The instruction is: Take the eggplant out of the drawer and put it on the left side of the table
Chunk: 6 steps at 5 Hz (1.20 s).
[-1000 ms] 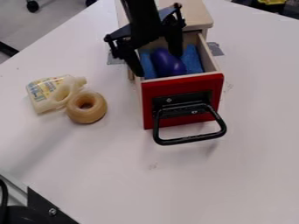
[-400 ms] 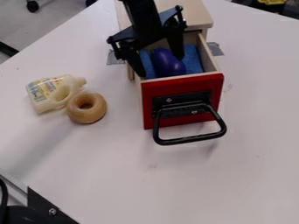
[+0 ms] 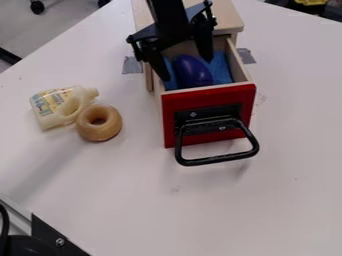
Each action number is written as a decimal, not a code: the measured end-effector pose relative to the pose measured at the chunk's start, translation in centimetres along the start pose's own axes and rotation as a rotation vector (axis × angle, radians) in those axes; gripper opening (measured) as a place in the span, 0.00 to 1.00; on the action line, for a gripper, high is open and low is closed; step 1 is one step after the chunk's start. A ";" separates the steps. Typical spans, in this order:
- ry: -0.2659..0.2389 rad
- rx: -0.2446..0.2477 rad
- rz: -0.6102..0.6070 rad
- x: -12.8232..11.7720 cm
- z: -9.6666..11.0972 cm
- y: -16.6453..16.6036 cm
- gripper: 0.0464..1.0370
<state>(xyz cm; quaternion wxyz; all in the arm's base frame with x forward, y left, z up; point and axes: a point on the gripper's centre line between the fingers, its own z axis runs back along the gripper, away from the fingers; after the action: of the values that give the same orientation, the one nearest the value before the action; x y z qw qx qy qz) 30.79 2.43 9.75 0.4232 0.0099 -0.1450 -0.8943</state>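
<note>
Two spread fingers make a wide opening on the black gripper (image 3: 186, 69), which hangs above the pulled-out drawer (image 3: 240, 97) with nothing in its grasp, and the purple eggplant (image 3: 194, 74) shows between their tips, lying inside the drawer on blue lining (image 3: 221, 68). The drawer's red front bears a black loop handle (image 3: 217, 161), and behind it is the pale wooden cabinet (image 3: 227, 17) on the white table (image 3: 133, 200). One pale bottle (image 3: 48, 114) with a printed label lies on its side, just beside a tan ring (image 3: 110, 125).
</note>
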 end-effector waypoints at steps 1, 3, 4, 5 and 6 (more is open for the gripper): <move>0.007 -0.015 0.004 -0.1 -0.2 0.4 0.96; 0.020 -0.041 -0.008 -0.4 -1.1 0.5 0.96; 0.038 -0.039 -0.006 -0.7 -1.9 0.5 0.96; 0.046 -0.054 -0.010 -0.9 -2.6 0.5 0.96; 0.053 -0.071 -0.015 -1.2 -3.8 0.4 0.96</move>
<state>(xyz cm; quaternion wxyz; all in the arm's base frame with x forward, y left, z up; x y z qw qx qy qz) 32.45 2.16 6.12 0.4203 0.0198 -0.1019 -0.9014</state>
